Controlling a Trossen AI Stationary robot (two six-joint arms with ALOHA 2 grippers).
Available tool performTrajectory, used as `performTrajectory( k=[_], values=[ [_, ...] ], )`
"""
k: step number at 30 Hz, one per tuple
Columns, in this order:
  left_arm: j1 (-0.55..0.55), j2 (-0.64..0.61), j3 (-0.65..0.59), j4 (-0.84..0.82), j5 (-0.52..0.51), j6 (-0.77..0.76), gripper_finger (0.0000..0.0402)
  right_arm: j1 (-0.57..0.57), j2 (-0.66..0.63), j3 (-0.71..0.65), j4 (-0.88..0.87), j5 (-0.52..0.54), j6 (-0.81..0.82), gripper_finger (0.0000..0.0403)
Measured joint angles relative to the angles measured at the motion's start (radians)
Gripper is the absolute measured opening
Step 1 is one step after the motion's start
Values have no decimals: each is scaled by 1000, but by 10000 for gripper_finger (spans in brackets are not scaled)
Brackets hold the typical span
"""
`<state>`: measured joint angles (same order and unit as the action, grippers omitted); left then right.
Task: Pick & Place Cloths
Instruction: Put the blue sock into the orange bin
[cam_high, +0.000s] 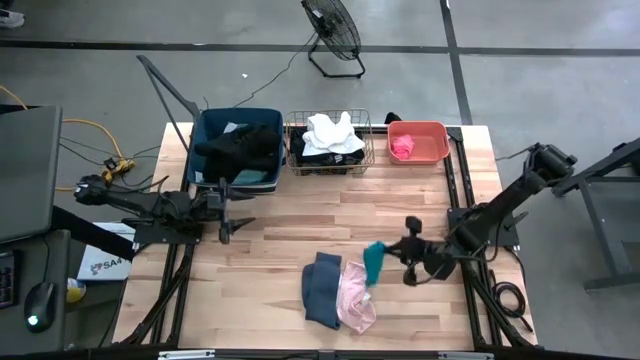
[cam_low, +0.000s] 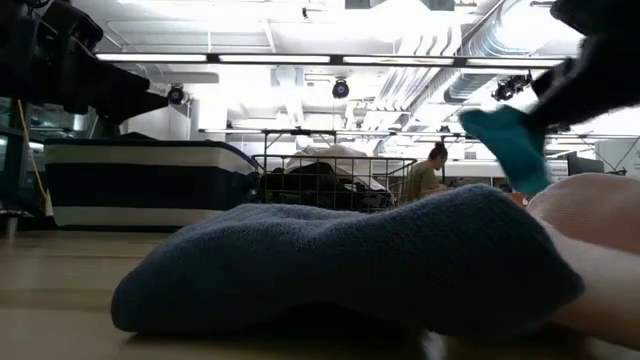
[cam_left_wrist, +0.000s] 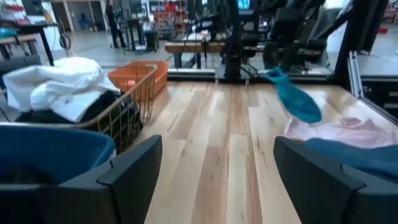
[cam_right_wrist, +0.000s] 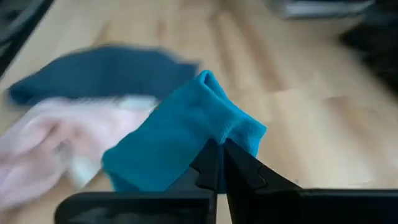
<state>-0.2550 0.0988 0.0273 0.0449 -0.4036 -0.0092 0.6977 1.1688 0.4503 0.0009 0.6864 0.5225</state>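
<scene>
Right hand (cam_right_wrist: 219, 163) — raised, pinching teal cloth (cam_right_wrist: 180, 134) | left hand (cam_left_wrist: 217, 168) — spread, level, near tub (cam_high: 236, 148)

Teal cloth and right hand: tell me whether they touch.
Touching. The right wrist view shows the right hand shut on an edge of the teal cloth; the high view shows the cloth hanging from it, lifted off the table.
</scene>
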Motion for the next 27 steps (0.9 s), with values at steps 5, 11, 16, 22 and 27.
performTrajectory(
  k=[5, 11, 16, 22, 27],
  values=[
    [0, -63, 0, -11, 12, 23, 300, -65, -63, 0, -32, 192, -30, 4],
    [0, -93, 1, -17, 37, 51, 300, -194, -121, 1, -104, 418, -23, 4],
    [0, -93, 1, -22, 63, 46, 300, -331, -184, 1, -102, 550, -95, 4],
    [0, -93, 0, -22, 74, 31, 300, -513, -285, 1, -102, 661, -249, 4],
    [0, -93, 0, -22, 73, 27, 300, -689, -340, 1, -103, 641, -318, 4]
  ],
)
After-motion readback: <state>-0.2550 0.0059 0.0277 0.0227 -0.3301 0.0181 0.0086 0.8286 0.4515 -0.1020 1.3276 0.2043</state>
